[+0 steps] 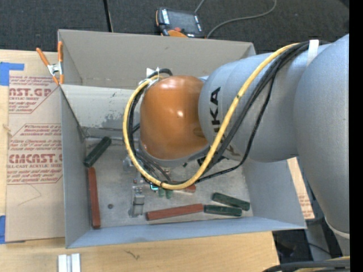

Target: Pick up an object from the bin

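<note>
Grey metal bin (170, 235) holds the claw (137, 202) low near its front wall, just beside the left end of a red-brown stick (174, 211) lying on the floor. We cannot tell whether the claw is spread or pressed together, or touching anything.

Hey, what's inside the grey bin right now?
A red stick by the left wall, another red stick in front, a green stick back left, two green sticks front right. The arm hides the middle of the bin.
</note>
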